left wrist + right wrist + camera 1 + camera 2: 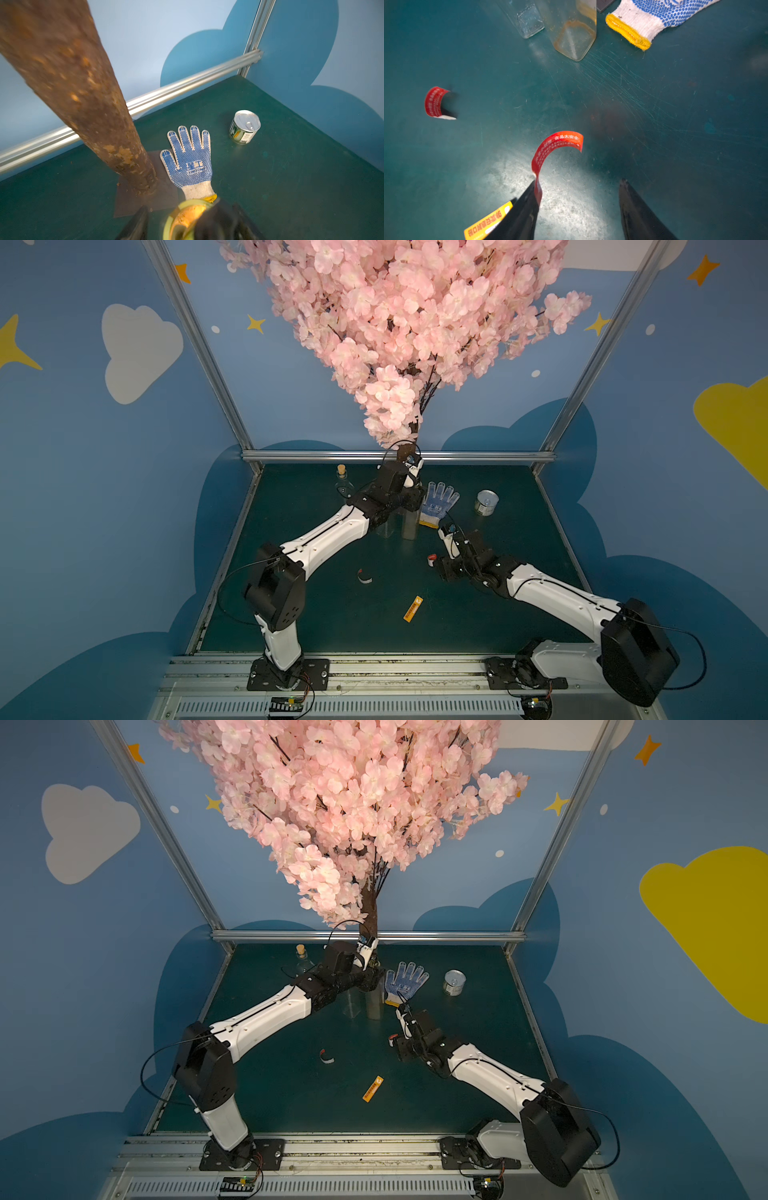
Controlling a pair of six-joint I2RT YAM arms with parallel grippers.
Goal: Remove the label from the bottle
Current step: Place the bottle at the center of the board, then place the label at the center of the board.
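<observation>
The blossom tree (415, 323) fills the upper middle of both top views and rises from the middle of the far edge of the table (332, 635). Only the left wrist view shows its rough brown trunk (83, 93) standing on a flat plate.

The bottle (409, 526) stands upright just in front of the trunk, between a clear jar (384, 527) and the glove (438, 504). The top views hide its top under the left arm. The left wrist view shows the left gripper (185, 207) with its fingers (135, 226) apart on either side of the yellow cap (182, 220), one finger clear of it.

A can (486, 502) sits toward the far right corner and a corked flask (341, 479) toward the far left.

The right gripper (579, 180) hangs mid-table, well apart from the bottle. Its jaws are spread wide and clamp nothing, which is plain only in the right wrist view. There a red label strip (550, 149) clings to one finger and curls up free.

A yellow label piece (412, 608) and a red scrap (364, 576) lie on the green. Bare surface runs from them to the near edge and both side edges.
</observation>
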